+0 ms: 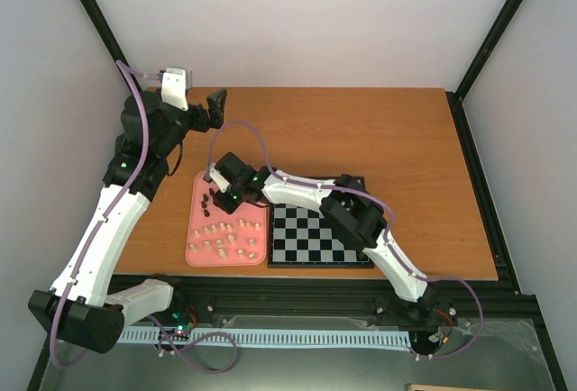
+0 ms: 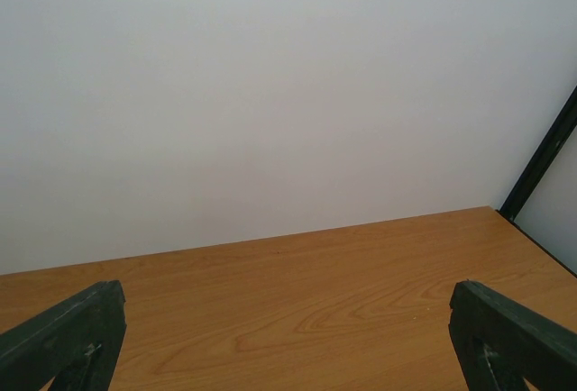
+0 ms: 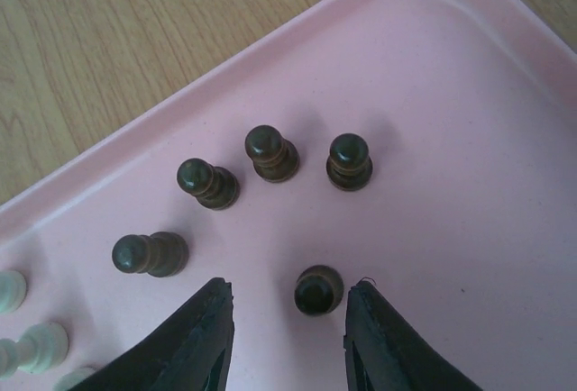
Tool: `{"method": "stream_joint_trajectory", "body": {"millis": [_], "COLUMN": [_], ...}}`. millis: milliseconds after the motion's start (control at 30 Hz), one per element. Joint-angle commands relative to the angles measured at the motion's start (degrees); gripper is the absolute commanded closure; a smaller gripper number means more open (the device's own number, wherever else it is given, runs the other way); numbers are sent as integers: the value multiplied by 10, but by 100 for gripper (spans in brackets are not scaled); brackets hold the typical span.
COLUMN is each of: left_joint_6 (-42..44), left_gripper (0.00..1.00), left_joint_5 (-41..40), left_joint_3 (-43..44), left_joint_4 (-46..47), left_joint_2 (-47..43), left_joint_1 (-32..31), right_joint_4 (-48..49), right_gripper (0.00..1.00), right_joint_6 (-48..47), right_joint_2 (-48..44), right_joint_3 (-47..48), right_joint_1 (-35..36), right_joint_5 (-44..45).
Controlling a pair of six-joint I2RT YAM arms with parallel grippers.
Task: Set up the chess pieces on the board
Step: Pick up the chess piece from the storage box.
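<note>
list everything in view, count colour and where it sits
table: one, orange-brown wood, under everything
pink tray: one, pink, left of the board
board: one, black and pale grey, beside the tray, partly under the right arm
dark chess pieces: five seen, brown-black, tray's far half
cream chess pieces: a dozen or more, cream, tray's near half
left gripper: one, black, open, above the table's far left
right gripper: one, black, open around one dark piece

Small dark brown chess pieces [image 3: 270, 152] cluster at the far end of a pink tray [image 1: 225, 262], cream pieces [image 1: 227, 240] are scattered at its near end, and the black-and-grey checked board [image 1: 311, 238] lies flat just beside its right edge.
</note>
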Motion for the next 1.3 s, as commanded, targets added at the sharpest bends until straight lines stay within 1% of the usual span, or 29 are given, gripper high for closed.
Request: {"method": "stream_joint_trajectory", "body": {"millis": [0,200,400,900,1033,1267], "left_joint_6": [-1,1,3,5,5,6], "left_gripper": [0,0,0,0,0,0], "left_joint_5": [-3,-6,-8,-13,-15,-13], "left_joint_3": [2,3,3,1,0,2], "left_joint_4": [9,9,9,9,9,9], "left_joint_2": [-5,-3,-3,-3,-5,-1], "left_joint_1": [-2,-2,-2,-2,-2,-2], "right_joint_4": [-10,-11,-24,-41,-46,-45], "right_gripper": [66,67,72,73,83,95], "right_joint_6": [-8,-11,-11,-10,-9,-8], "right_joint_2": [2,16,32,45,51,40], "right_joint_3": [17,35,61,76,84,77], "right_joint_1": [6,6,5,4,3,2], "right_joint_5": [16,23,36,43,45,54]}}
